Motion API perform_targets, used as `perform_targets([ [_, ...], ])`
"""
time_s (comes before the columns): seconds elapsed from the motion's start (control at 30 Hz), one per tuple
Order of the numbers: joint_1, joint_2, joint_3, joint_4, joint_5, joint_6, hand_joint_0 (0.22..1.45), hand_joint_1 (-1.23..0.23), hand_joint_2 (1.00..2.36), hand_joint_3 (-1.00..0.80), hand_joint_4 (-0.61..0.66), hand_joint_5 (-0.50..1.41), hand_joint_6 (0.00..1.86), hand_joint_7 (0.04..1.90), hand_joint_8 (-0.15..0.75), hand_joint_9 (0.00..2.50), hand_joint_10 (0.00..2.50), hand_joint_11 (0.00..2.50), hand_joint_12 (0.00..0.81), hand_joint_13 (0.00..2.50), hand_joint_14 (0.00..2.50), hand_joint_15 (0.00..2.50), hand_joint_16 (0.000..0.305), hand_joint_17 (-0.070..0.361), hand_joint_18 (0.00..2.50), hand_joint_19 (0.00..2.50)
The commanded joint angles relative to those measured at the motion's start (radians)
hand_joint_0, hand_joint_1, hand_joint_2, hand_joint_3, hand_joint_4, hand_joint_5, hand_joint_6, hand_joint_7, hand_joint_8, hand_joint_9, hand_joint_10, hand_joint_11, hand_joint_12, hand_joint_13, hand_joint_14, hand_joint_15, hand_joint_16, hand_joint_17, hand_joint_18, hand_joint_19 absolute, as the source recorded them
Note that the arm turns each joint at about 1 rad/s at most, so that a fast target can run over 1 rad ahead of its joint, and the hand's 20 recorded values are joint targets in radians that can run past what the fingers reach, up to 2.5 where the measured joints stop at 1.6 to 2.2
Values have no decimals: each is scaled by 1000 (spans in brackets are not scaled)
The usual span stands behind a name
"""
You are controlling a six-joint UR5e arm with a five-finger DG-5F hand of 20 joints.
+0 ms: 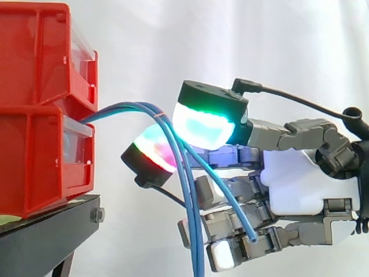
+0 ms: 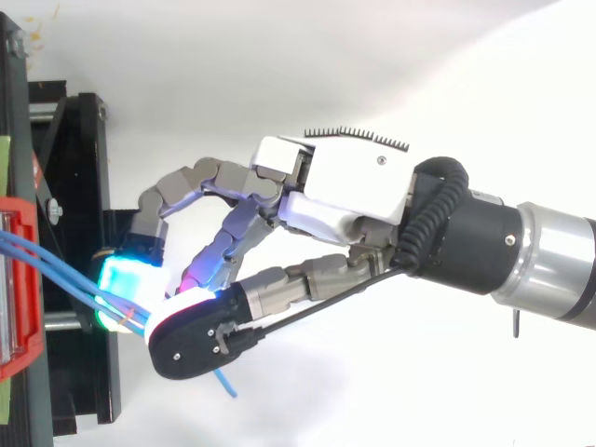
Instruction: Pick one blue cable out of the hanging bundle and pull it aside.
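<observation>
I am pinching several blue cables (image 1: 247, 226) between two glowing pads of my hand (image 1: 300, 184), while the bundle (image 1: 197, 248) is hanging from the red bins (image 1: 40, 109).

The hand (image 2: 345, 191) has a white shell, grey jointed fingers (image 2: 186, 186) and black-backed pads (image 1: 200, 127) glowing cyan, green and magenta; its wrist (image 2: 475, 242) is black, the arm (image 2: 559, 265) silver.

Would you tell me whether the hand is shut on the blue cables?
Shut: the hand's glowing fingertips pinch the blue cables between them, just outside the red bins.
</observation>
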Motion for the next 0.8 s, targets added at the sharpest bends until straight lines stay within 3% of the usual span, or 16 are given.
perform_targets([
  [0.0, -2, 0, 0, -1, -7, -1, 591, -711, 1017, -242, -34, -168, 930, 869, 255, 1192, 20, 871, 351, 973, 22, 659, 48, 108, 826, 732],
  [0.2, -3, 0, 0, -24, -11, 1, 562, -559, 1013, -319, 19, -145, 917, 937, 274, 1249, 21, 856, 353, 974, 24, 678, 50, 112, 810, 747],
  [0.77, -5, 6, 1, -83, -12, 13, 566, -490, 1008, -404, 25, -125, 904, 964, 281, 1300, 21, 868, 357, 984, 24, 673, 50, 112, 811, 750],
])
